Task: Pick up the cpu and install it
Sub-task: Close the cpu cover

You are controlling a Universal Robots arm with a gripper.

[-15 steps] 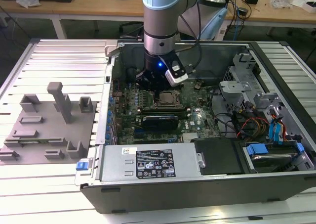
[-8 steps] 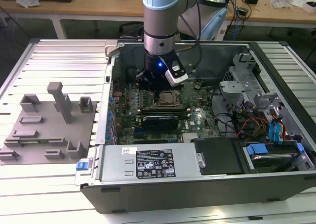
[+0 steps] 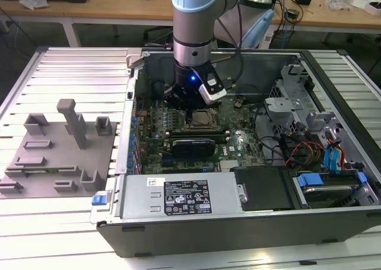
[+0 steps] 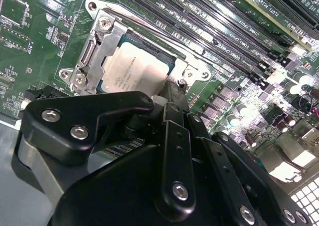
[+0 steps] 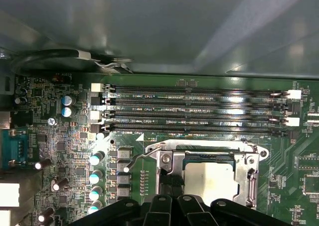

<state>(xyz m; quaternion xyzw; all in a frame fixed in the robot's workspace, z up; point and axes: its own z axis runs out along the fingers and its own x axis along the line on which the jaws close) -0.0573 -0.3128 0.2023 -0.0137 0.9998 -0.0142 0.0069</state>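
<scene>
Apparently cpu [image 4: 134, 69] in socket [image 4: 97, 41], memory slots [image 5: 199, 109] alongside, arm [image 3: 193, 37] partly before it.

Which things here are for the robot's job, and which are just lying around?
For the job: cpu, sitting in its metal socket; gripper close by it.
Just lying around: grey plastic blocks, memory slots, silver power box, coloured wires.

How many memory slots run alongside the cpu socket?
4, parallel in the first wrist view: first slot next to the cpu, then second slot, third slot, fourth slot farthest away. None looks hidden.
</scene>
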